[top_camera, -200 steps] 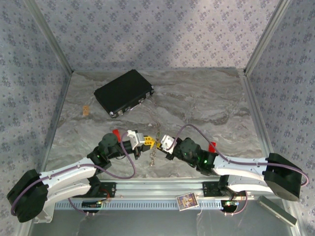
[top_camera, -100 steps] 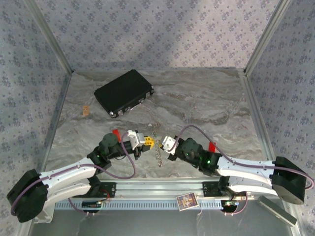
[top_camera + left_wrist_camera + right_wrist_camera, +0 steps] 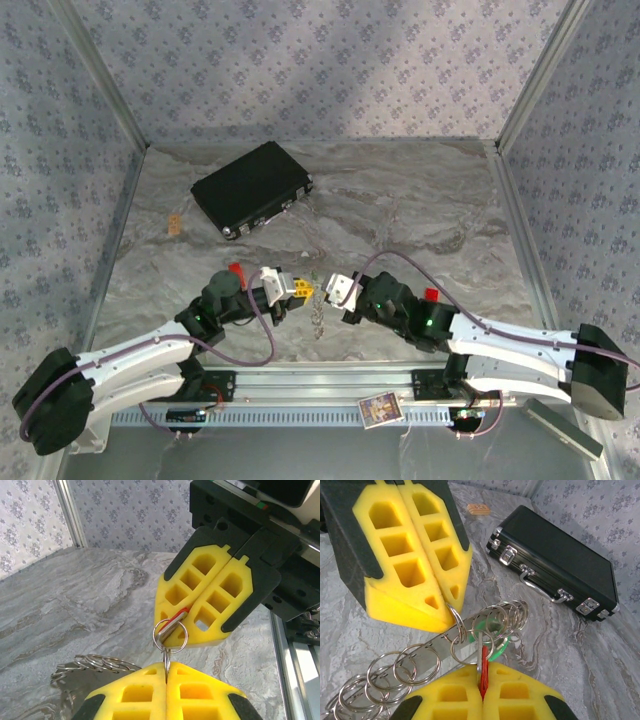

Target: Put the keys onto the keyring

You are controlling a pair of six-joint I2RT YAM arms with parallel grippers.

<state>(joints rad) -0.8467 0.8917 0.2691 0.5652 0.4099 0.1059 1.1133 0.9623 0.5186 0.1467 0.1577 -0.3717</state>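
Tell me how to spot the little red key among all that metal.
Start at the black case at the back of the marble table, then come forward to where the two arms' yellow tips meet. The red key is pinched edge-on in the right end effector; unlike the bare silver rings around it, it is bright red.

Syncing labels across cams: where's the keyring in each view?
Top external: keyring dangles between left claw and right claw, low centre.
Left wrist: keyring loops bottom left, beside the yellow left claw.
Right wrist: keyring loops on a metal strip, lower left to centre.
Shared landmark: right claw pinching the red key.
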